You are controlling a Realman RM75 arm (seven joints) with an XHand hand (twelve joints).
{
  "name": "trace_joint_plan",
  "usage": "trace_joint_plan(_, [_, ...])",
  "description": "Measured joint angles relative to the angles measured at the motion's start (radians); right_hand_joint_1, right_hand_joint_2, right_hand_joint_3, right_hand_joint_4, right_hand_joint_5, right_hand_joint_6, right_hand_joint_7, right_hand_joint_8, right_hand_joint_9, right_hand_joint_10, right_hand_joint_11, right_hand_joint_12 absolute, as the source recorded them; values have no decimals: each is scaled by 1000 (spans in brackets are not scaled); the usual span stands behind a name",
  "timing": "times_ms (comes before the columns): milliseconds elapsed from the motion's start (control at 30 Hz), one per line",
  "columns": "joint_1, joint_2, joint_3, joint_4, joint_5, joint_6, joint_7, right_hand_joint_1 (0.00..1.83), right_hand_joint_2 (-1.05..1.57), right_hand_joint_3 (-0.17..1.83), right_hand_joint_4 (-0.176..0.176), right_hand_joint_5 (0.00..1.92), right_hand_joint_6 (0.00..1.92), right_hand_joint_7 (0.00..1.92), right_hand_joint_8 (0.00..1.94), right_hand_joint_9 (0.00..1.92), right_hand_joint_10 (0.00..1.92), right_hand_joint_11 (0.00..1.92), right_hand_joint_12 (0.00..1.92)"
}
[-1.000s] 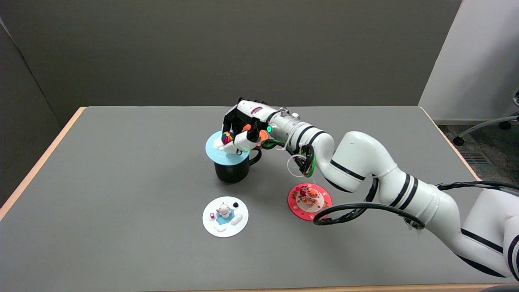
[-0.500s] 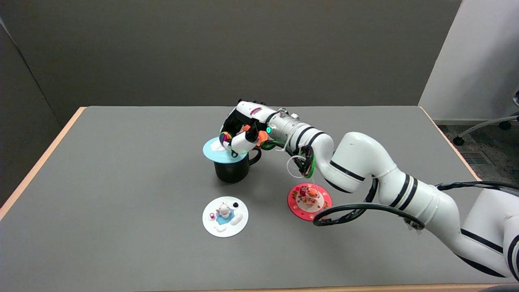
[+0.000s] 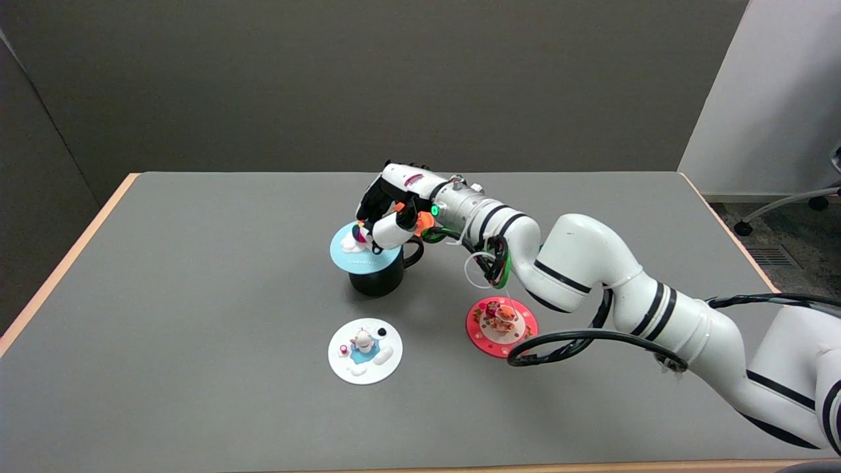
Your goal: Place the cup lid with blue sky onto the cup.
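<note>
**Blue lid sits on the black cup**

On the left part of the grey table lies a white lid. It has a small white figure and a blue puddle shape on top. It lies flat, near the front, well apart from the cup.

Next comes the black cup, near the middle of the table. Its handle points to the right. The blue sky lid rests on top of the cup and covers its mouth. It looks a little tilted. On the lid stand a white cloud and a small ball of many colours. There is a thin line of writing on the lid, but it is too small to read.

The right hand is over the back right edge of the lid. Its fingers curl down around the little ball and cloud. They seem to hold that knob, but the view is poor, so I cannot tell if they really touch it.

Farther right, a red lid lies flat on the table under the white arm. It has a small orange figure on top. A black cable loops just beside it.
</note>
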Motion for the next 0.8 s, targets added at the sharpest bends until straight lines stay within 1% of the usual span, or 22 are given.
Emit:
trace_joint_plan(33, [0, 0, 0, 0, 0, 0, 0, 926, 784, 813, -145, 827, 308, 877, 333, 511, 799, 398, 207])
trace_joint_plan(67, [0, 0, 0, 0, 0, 0, 0, 860, 748, 923, -149, 796, 283, 850, 297, 506, 736, 376, 237])
trace_joint_plan(133, [0, 0, 1, -2, 0, 0, 0, 857, 727, 948, -165, 780, 269, 825, 236, 536, 582, 363, 245])
trace_joint_plan(167, [0, 1, 1, -3, 0, 0, 0, 912, 728, 890, -162, 773, 260, 814, 229, 562, 495, 367, 217])
trace_joint_plan(200, [0, 1, 2, -3, 0, -1, 0, 919, 711, 899, -162, 763, 253, 796, 224, 577, 418, 357, 212])
trace_joint_plan(300, [-1, 2, 3, -6, 0, -1, -1, 886, 611, 1000, -153, 730, 239, 724, 206, 594, 253, 318, 222])
trace_joint_plan(367, [-2, 3, 4, -8, -1, -1, -5, 807, 586, 1059, -147, 707, 238, 697, 195, 583, 249, 288, 264])
trace_joint_plan(433, [-2, 4, 4, -11, -1, -1, -9, 856, 528, 1045, -140, 685, 216, 670, 191, 584, 223, 300, 232])
trace_joint_plan(533, [-2, 5, 6, -16, -2, -3, -15, 827, 475, 1048, -130, 637, 211, 632, 186, 565, 222, 284, 242])
trace_joint_plan(567, [-2, 6, 6, -18, -2, -3, -16, 776, 468, 1043, -128, 611, 218, 624, 188, 554, 237, 265, 269])
trace_joint_plan(600, [-2, 6, 7, -21, -3, -3, -18, 824, 435, 1032, -128, 612, 203, 623, 184, 564, 219, 279, 236])
trace_joint_plan(700, [-3, 7, 7, -29, -5, -3, -24, 803, 407, 1009, -128, 596, 201, 623, 185, 557, 219, 270, 237])
trace_joint_plan(800, [-4, 8, 7, -37, -8, -3, -38, 795, 411, 1003, -137, 609, 204, 641, 188, 558, 217, 269, 235])
